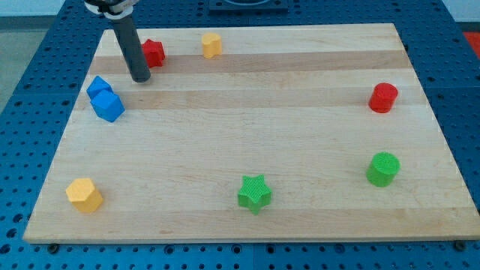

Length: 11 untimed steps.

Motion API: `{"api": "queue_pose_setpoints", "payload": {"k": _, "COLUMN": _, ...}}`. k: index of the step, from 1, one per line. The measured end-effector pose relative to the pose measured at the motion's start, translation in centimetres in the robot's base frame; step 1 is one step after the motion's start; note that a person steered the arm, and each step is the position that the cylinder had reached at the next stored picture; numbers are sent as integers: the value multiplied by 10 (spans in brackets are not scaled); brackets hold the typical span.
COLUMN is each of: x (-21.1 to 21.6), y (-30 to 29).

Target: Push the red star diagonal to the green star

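The red star point(154, 52) lies near the board's top left, partly hidden behind my rod. The green star point(254, 193) lies near the view's bottom, a little right of centre. My tip point(140, 78) rests on the board just below and left of the red star, close to it; I cannot tell whether they touch. The two stars are far apart.
Two blue blocks point(104, 99) sit touching each other below-left of my tip. A yellow block point(212, 45) is at the top, another yellow block point(84, 195) at bottom left. A red cylinder point(383, 97) and a green cylinder point(383, 169) stand at the right. The wooden board point(247, 112) lies on a blue pegboard.
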<state>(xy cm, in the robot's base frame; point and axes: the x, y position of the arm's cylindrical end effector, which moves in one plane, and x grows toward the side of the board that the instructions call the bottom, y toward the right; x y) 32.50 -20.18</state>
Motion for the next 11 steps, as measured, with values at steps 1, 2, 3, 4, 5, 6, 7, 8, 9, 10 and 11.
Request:
{"api": "queue_pose_setpoints", "payload": {"k": 1, "x": -10, "y": -15}}
{"api": "queue_pose_setpoints", "payload": {"k": 2, "x": -16, "y": -32}}
{"api": "queue_pose_setpoints", "payload": {"k": 3, "x": -35, "y": -50}}
{"api": "queue_pose_setpoints", "payload": {"k": 4, "x": -74, "y": -33}}
{"api": "queue_pose_setpoints", "payload": {"k": 5, "x": -69, "y": -7}}
{"api": "queue_pose_setpoints", "payload": {"k": 6, "x": -60, "y": -7}}
{"api": "queue_pose_setpoints", "payload": {"k": 7, "x": -33, "y": 25}}
{"api": "queue_pose_setpoints", "payload": {"k": 8, "x": -6, "y": 93}}
{"api": "queue_pose_setpoints", "payload": {"k": 9, "x": 21, "y": 157}}
{"api": "queue_pose_setpoints", "payload": {"k": 10, "x": 48, "y": 212}}
{"api": "queue_pose_setpoints", "payload": {"k": 11, "x": 61, "y": 253}}
